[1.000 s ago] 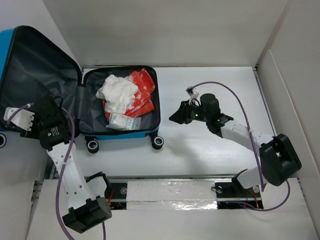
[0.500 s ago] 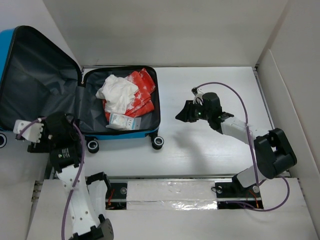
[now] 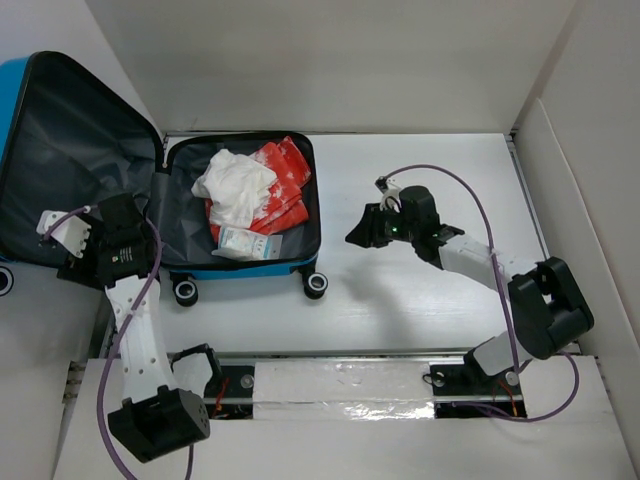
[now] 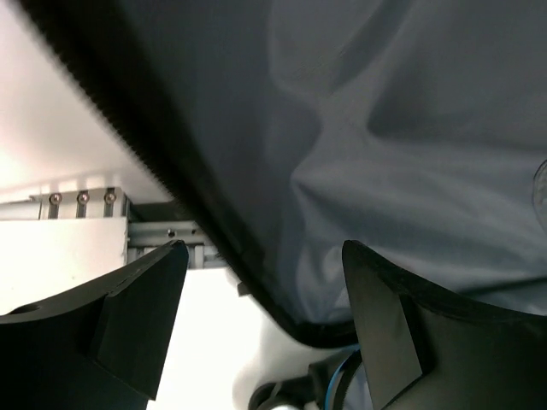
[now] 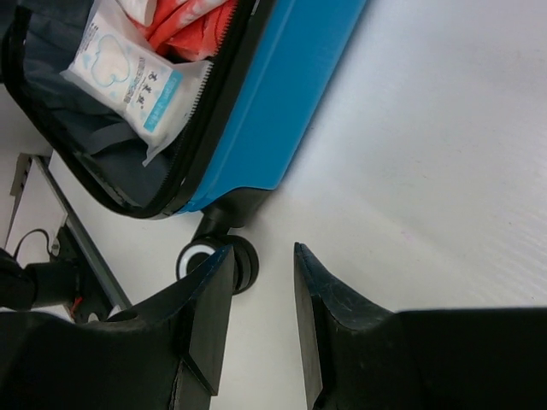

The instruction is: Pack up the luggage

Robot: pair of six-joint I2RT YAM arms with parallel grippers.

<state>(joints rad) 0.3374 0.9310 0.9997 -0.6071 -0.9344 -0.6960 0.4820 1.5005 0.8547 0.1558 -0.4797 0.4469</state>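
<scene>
Luggage (image 3: 183,205) lies open at the left of the surface (image 3: 420,310), blue shell down, wheels (image 3: 316,285) toward the arms. The lid (image 3: 70,150) is swung out to the left, its dark grey lining bare.

Contents of the base half:
- White crumpled cloth (image 3: 235,185) lies on top.
- Red packets (image 3: 288,180) lie under and to the right of the cloth.
- A small white-and-blue tissue pack (image 3: 245,243) sits at the near edge, against the zip.

Left gripper (image 4: 261,252) is at the lid's near edge. The jaws stand wide apart with the zip rim passing between them. The fingers (image 4: 128,316) show a clear gap on either side of the rim, so it is not clamped.

Right gripper (image 5: 263,256) is over bare surface, just right of the luggage and near the right-hand wheel. Its tips point toward the blue side wall. The jaws are parted by a narrow gap with nothing between them and nothing touched.
</scene>
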